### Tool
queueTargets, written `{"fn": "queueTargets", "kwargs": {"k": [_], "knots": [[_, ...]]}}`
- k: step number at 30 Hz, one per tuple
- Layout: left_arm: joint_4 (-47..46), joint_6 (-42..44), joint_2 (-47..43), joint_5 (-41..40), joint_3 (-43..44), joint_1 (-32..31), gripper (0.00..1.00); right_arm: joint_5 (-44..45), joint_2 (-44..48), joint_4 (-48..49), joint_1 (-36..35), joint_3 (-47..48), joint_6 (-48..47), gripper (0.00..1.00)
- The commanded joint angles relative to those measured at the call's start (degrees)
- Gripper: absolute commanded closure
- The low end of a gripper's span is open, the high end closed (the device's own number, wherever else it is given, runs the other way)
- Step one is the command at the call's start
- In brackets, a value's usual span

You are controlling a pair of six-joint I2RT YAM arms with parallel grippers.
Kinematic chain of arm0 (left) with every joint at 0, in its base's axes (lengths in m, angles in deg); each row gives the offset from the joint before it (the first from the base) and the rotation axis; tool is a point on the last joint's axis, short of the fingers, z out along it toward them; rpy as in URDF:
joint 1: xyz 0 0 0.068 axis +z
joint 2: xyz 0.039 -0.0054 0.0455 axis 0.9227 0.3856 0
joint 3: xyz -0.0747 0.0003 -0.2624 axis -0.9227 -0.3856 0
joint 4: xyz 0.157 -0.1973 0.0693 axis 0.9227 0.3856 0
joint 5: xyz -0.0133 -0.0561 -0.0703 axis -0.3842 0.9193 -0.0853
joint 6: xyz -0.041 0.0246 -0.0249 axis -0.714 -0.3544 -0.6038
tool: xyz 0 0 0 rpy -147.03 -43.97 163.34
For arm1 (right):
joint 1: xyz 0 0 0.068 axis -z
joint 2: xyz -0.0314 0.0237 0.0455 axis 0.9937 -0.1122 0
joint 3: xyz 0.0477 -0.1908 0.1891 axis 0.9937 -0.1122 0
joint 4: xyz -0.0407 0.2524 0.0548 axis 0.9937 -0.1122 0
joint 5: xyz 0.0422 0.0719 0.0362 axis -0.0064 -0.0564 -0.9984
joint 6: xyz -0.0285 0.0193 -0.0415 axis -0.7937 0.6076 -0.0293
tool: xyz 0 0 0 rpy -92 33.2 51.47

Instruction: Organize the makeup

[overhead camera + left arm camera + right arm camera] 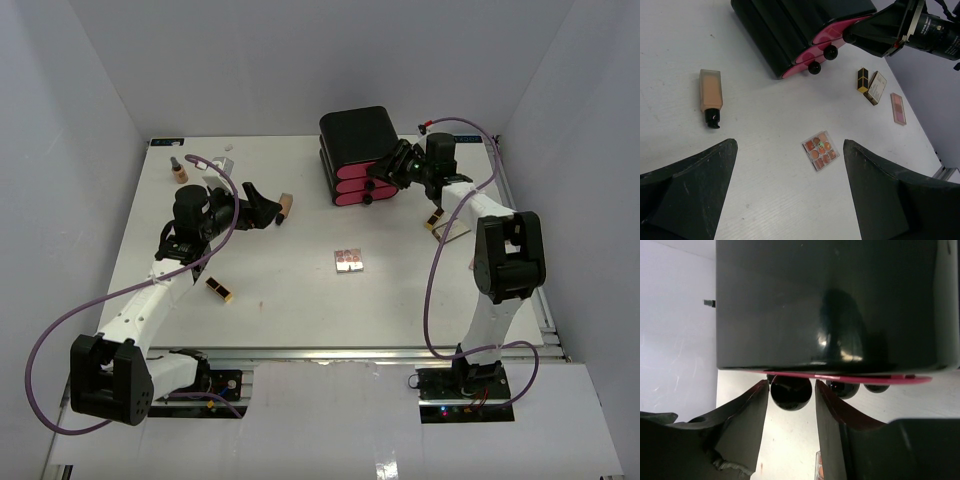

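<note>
My right gripper (384, 172) is at the front of the black box (358, 135) with three pink drawers. In the right wrist view its jaws flank the top drawer's round black knob (791, 392) with narrow gaps, and the drawer looks closed. My left gripper (262, 210) is open and empty above the table, beside a tan foundation bottle (285, 208) lying flat. A square pink-pan palette (348, 261) lies mid-table. A lipstick (220, 290) lies near left, and a small brown bottle (180, 171) stands far left. A lipstick (862, 80), a tan compact (875, 87) and a pink compact (898, 108) lie right.
The left wrist view shows the box (800, 30), the foundation bottle (710, 95) and the palette (820, 150) between my open fingers. White walls enclose the table on three sides. A small pale item (222, 160) lies at the far left edge.
</note>
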Motion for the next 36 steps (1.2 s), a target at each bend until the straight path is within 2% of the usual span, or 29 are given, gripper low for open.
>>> {"fn": "queueTargets", "kwargs": {"k": [1, 9, 23, 30, 36], "knots": [[-0.03, 0.76, -0.88, -0.32, 2.08, 0.32, 0.02, 0.66, -1.21, 1.55, -0.33, 2.95, 0.91, 0.54], [0.04, 0.85, -0.95, -0.32, 2.17, 0.41, 0.02, 0.8, 2.1, 3.04, -0.33, -1.35, 0.7, 0.74], [-0.22, 0.67, -0.59, -0.14, 1.91, 0.41, 0.02, -1.31, 17.81, 5.51, 0.54, -21.64, -0.34, 0.74], [-0.12, 1.1, -0.67, -1.03, 1.73, 0.41, 0.02, -0.44, 21.6, 6.73, 0.72, -25.52, 0.0, 0.73], [-0.08, 1.29, -0.41, -1.15, 1.68, 0.41, 0.02, -0.24, 21.01, 7.75, 1.47, -25.38, -0.22, 0.69]]}}
